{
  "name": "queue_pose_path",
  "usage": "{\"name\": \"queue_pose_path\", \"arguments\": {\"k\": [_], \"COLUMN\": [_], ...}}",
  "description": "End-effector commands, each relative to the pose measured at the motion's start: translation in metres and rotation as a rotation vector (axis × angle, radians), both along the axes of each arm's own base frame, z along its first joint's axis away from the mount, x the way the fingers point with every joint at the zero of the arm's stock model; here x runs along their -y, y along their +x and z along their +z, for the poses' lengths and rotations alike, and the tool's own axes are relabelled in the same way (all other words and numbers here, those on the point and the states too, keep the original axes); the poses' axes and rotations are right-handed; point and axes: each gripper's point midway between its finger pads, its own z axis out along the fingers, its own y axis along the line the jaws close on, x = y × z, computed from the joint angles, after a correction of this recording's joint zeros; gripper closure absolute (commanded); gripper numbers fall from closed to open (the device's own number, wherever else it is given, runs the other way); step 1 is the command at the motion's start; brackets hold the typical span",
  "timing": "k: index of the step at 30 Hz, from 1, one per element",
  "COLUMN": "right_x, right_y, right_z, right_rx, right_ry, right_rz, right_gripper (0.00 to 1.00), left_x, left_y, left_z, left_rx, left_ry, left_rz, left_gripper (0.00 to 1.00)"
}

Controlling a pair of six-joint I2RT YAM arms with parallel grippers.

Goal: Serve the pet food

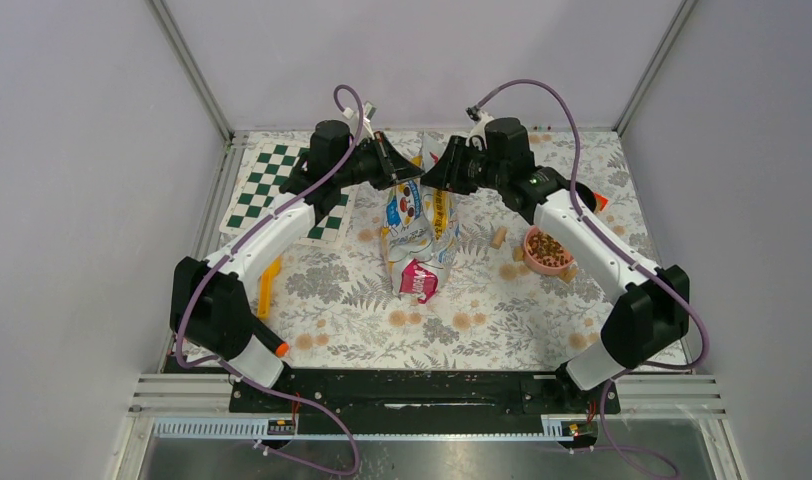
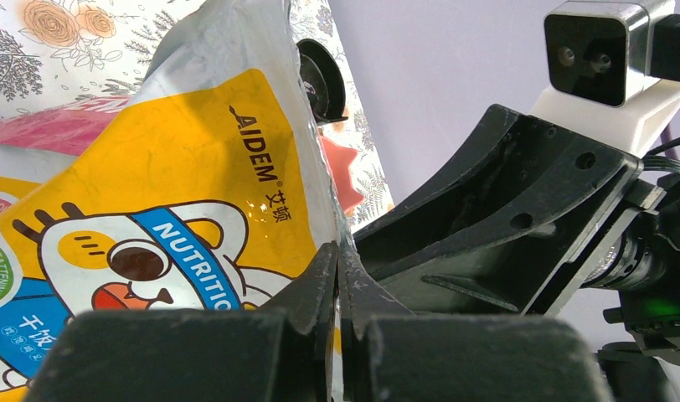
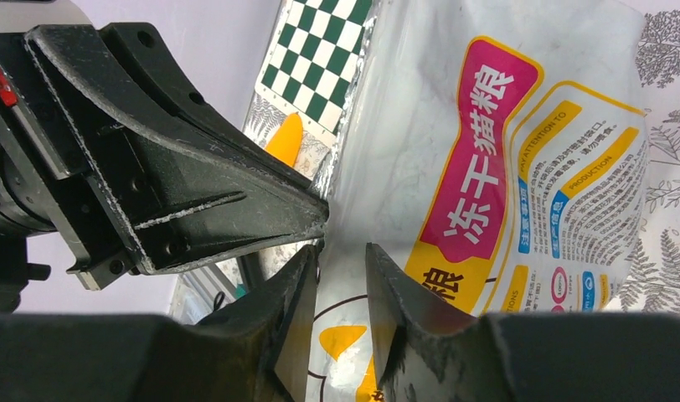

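Observation:
The glossy yellow pet food bag (image 1: 418, 228) with the cartoon cat stands upright in the middle of the table. My left gripper (image 1: 412, 181) is shut on the bag's top edge, with the foil pinched between its fingers in the left wrist view (image 2: 337, 261). My right gripper (image 1: 431, 181) is at the same top edge from the other side. In the right wrist view (image 3: 341, 260) its jaws stand slightly apart with the bag (image 3: 487, 167) right behind them. A pink bowl (image 1: 548, 251) to the right holds brown kibble.
A pink patch is printed at the foot of the bag. Tan cork-like pieces (image 1: 499, 237) lie around the bowl. A green checkerboard mat (image 1: 278, 190) is at the back left. A yellow object (image 1: 266, 287) lies by the left arm.

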Motion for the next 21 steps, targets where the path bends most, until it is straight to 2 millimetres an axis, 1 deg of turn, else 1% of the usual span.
{"name": "queue_pose_path", "arguments": {"k": [1, 2, 5, 7, 11, 17, 19, 21], "right_x": [-0.003, -0.003, 0.0, 0.004, 0.013, 0.028, 0.033, 0.037], "right_y": [0.002, 0.002, 0.002, 0.002, 0.002, 0.005, 0.006, 0.007], "right_z": [-0.001, -0.002, -0.004, -0.003, -0.004, -0.002, -0.003, -0.002], "right_rx": [0.018, 0.016, 0.017, 0.02, 0.026, 0.044, 0.046, 0.049], "right_ry": [-0.07, -0.085, -0.115, -0.126, -0.155, -0.179, -0.188, -0.193], "right_rz": [0.021, 0.022, 0.005, -0.014, -0.053, -0.14, -0.167, -0.189], "right_gripper": [0.7, 0.73, 0.87, 0.99, 1.0, 1.0, 1.0, 1.0], "left_x": [0.006, 0.006, 0.006, 0.006, 0.003, -0.004, -0.006, -0.01], "left_y": [-0.009, -0.009, -0.009, -0.008, -0.007, -0.003, -0.002, -0.003], "left_z": [0.042, 0.041, 0.041, 0.04, 0.038, 0.03, 0.031, 0.024], "left_rx": [0.098, 0.097, 0.1, 0.099, 0.103, 0.114, 0.13, 0.116], "left_ry": [-0.085, -0.085, -0.084, -0.081, -0.067, -0.015, -0.006, 0.021], "left_rz": [-0.067, -0.067, -0.064, -0.062, -0.05, -0.005, 0.005, 0.018], "left_gripper": [1.0, 1.0, 1.0, 1.0, 1.0, 1.0, 1.0, 1.0]}}
